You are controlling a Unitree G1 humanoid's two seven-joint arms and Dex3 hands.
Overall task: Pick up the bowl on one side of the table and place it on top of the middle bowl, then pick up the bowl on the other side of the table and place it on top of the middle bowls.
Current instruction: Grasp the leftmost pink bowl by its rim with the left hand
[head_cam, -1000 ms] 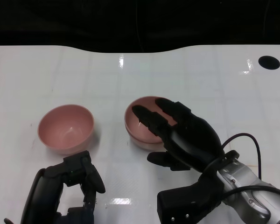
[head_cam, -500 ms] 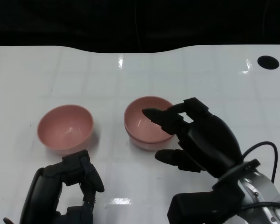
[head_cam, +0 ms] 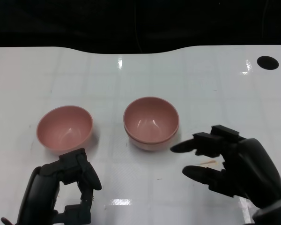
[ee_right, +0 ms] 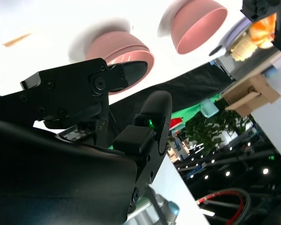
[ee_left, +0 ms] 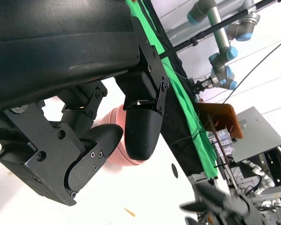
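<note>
In the head view a pink bowl point(head_cam: 151, 123) stands at the table's middle; a second rim line low on its side shows it nested in another pink bowl. Left of it stands a lone pink bowl point(head_cam: 64, 129). My right hand point(head_cam: 229, 164) hovers to the right of and nearer than the stack, fingers spread, holding nothing. At the lower left, just short of the lone bowl, my left hand point(head_cam: 65, 187) is loosely curled and empty. The right wrist view shows the stack point(ee_right: 117, 51) and the lone bowl point(ee_right: 199, 26). In the left wrist view a pink bowl point(ee_left: 117, 157) lies behind the fingers.
A small tan scrap point(head_cam: 210, 163) lies on the white table point(head_cam: 201, 89) by my right hand's fingertips. Dark round holes sit at the table's far right point(head_cam: 267, 62) and far left edge. Beyond the far edge all is black.
My right hand has drawn back from over the middle bowl toward the lower right, its fingers now clear of the rim. The bowls and my left hand stay put.
</note>
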